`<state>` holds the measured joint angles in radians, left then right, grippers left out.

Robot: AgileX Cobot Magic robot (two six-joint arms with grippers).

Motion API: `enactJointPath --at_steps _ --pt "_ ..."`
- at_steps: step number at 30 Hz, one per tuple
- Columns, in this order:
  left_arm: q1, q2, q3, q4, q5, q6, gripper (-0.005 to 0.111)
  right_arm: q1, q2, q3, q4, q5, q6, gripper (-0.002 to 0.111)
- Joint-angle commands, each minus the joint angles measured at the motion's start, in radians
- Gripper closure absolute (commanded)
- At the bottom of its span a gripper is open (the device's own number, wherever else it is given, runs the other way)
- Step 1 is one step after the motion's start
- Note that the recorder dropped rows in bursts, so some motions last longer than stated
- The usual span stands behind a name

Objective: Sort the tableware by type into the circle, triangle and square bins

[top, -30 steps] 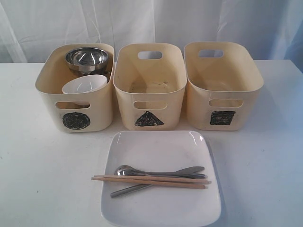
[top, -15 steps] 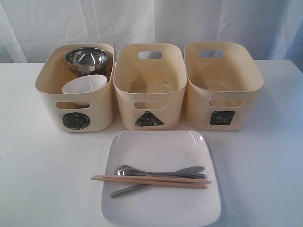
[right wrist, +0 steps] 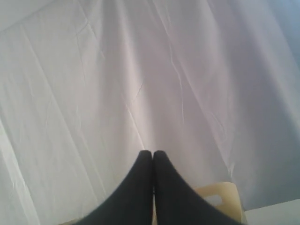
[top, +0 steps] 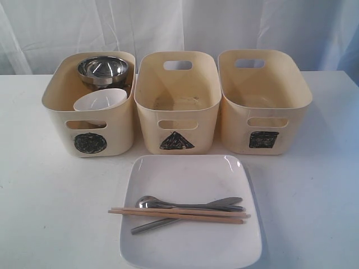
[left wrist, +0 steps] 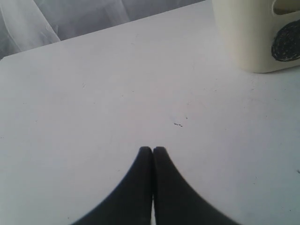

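Across upper frame, bins: circle bin [top: 56, 120], triangle bin [top: 147, 126] and square bin [top: 235, 126] are standing abreast; only the circle bin is holding anything.
Lower centre, square plate [top: 190, 174]: lying white and glossy, awaiting sorting.
Upper left, steel bowl [top: 102, 68], white bowl [top: 100, 101]: sitting sorted in the circle bin.
On plate, chopsticks [top: 179, 213], cutlery [top: 162, 205]: lying crossed, unsorted.
Left gripper [left wrist: 152, 150], right gripper [right wrist: 152, 153]: pressing jaws together, gripping nothing.

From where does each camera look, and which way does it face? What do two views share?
Exterior: in front of the table, above it, looking down at the circle bin, triangle bin, square bin and white plate; no robot part shows.
Left wrist: low over the table, facing the circle bin; the shut left gripper shows.
Right wrist: facing the curtain beyond a bin rim; the shut right gripper shows.
Shared: exterior and left wrist both show the circle bin.
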<state>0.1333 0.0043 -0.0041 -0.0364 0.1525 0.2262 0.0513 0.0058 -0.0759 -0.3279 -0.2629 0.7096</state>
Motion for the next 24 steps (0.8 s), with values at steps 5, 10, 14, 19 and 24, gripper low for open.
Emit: enactJointPath --at_steps 5,10,14,19,24 --pt "-0.005 -0.004 0.004 -0.053 -0.030 0.002 0.107 0.000 -0.006 -0.028 -0.951 -0.353 0.688 0.108" --pt "-0.005 -0.004 0.004 -0.074 -0.032 0.002 0.107 0.000 -0.006 -0.049 -1.205 -0.406 0.923 0.108" --pt "-0.005 -0.004 0.004 -0.074 -0.030 0.002 0.107 0.000 -0.006 -0.064 -1.184 -0.318 0.987 0.108" --pt "-0.005 -0.004 0.004 -0.066 -0.030 0.002 0.107 0.000 -0.006 -0.067 -1.184 -0.312 0.999 0.108" --pt "-0.005 -0.004 0.004 -0.066 -0.030 0.002 0.107 0.000 -0.006 -0.068 -1.184 -0.318 0.999 0.108"
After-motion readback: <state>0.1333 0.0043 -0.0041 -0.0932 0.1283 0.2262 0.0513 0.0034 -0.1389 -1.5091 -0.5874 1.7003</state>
